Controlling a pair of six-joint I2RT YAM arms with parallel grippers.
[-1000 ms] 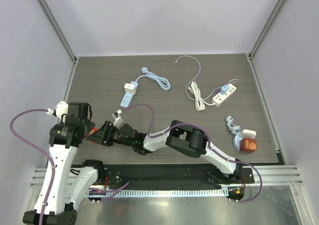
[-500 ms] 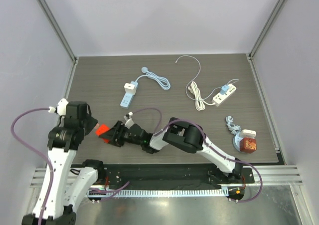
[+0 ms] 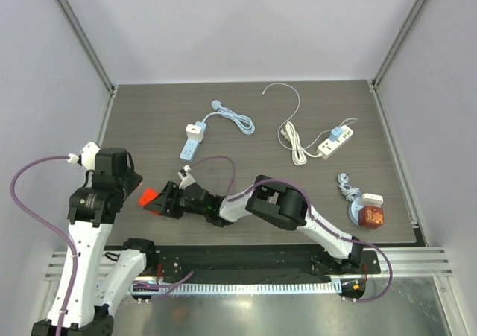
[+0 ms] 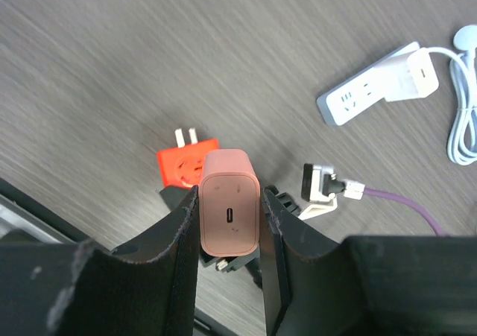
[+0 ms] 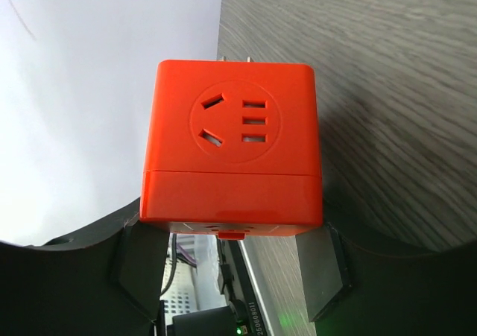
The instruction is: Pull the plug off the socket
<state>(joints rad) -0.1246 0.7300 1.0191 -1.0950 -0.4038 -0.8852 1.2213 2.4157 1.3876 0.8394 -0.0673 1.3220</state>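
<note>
Left gripper [image 4: 229,198], right gripper [image 5: 232,246]: both clamped, close together.

**Top view.** Even, diffuse light falls from above. The pale walls [image 3: 223,23] read bright without glare, and the dark table [image 3: 253,120] carries only faint, soft shadows. Focus is sharp throughout, and the frame rails [image 3: 82,34] run straight into the corners at 10 and 2 o'clock.

**Left wrist view.** The plug [image 4: 229,209] at 6 o'clock is crisp and softly lit. The fingers [image 4: 175,254] flanking it fall into deep shade.

**Right wrist view.** The socket cube [image 5: 232,150] is sharp and saturated, and throws a soft shadow on the wood toward 3 o'clock. The white field at 9 o'clock is possibly overexposed. Detail at 6 o'clock is dim and blurred.
</note>
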